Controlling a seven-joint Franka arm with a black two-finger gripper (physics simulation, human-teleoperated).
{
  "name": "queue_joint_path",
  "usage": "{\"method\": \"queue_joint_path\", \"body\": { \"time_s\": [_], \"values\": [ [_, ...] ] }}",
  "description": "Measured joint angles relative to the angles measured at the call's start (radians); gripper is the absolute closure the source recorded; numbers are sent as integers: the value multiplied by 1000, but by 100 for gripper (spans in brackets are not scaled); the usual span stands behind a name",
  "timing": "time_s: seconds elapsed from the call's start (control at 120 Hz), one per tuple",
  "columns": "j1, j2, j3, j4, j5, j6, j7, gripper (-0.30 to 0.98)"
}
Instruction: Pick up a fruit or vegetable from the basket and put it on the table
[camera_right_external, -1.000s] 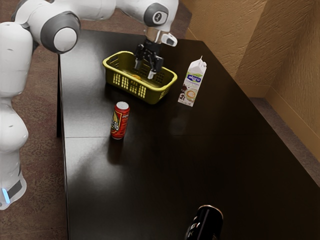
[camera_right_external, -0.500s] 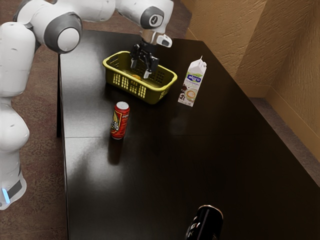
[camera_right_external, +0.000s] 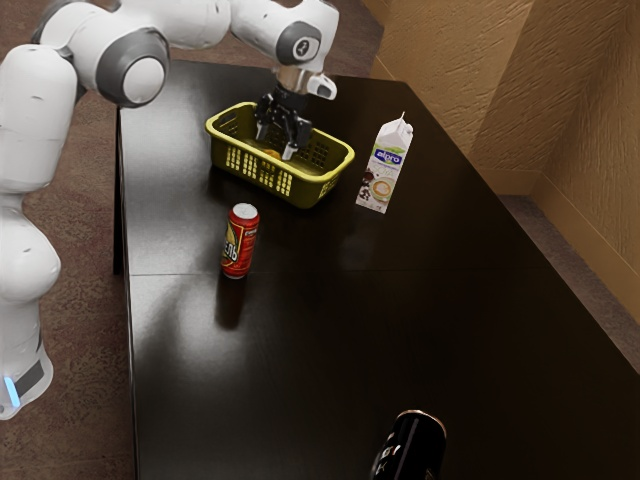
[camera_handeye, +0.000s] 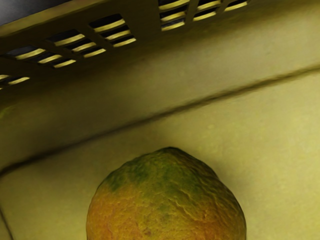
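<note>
- A dark table (camera_right_external: 350, 330), glossy and crossed by a thin seam, spreads from its far edge down past the exterior view's lower border.
- The white arm (camera_right_external: 200, 25), its joints ringed in gray, reaches in from the exterior view's left, across the far end of the table.
- A yellow-green basket (camera_right_external: 240, 160) stands upright near the table's far edge, toward the corner on the exterior view's left. Rows of slots pierce its walls, as both views show.
- The black gripper (camera_right_external: 275, 145) points down into the basket, fingers spread apart, above the basket's floor and close over the fruit (camera_handeye: 167, 200).
- A white carton (camera_right_external: 385, 170), lettered "alpro" and printed with a cup, stands upright just beside the basket, between it and the table's long edge on the exterior view's right.
- Two cans share the table. The red can (camera_right_external: 240, 240), silver on top and marked in yellow and white, stands upright in front of the basket, nearer the long edge on the exterior view's left. The black can (camera_right_external: 413, 445), its rim gold, is well apart from the rest, partly cut off at the exterior view's lower border.
- The fruit, orange with a green-tinged crown and wrinkled skin, perhaps an orange, lies on the basket's floor. In the wrist view it sits away from the slotted wall.
</note>
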Motion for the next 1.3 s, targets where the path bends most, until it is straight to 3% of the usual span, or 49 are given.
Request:
{"method": "queue_joint_path", "body": {
  "time_s": [0.9, 1.042, 1.142, 1.3],
  "values": [
    [10, 59, -2, -11, -10, 40, 4, 0],
    [11, 61, -1, -9, -10, 42, 2, 12],
    [11, 57, -4, 3, -9, 42, 3, 28],
    [11, 47, -13, 20, -6, 43, 12, 33]
  ]
}}
